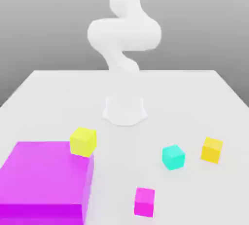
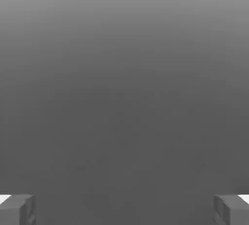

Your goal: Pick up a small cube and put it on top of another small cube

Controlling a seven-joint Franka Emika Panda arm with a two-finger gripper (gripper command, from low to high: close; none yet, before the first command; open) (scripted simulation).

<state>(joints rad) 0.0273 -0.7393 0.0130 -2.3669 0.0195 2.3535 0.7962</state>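
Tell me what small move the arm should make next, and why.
I'd probably lower the end effector toward the cyan cube, keeping it open: its fingers are wide apart with nothing between them, and the cube sits on the table, apart from the magenta and orange cubes.
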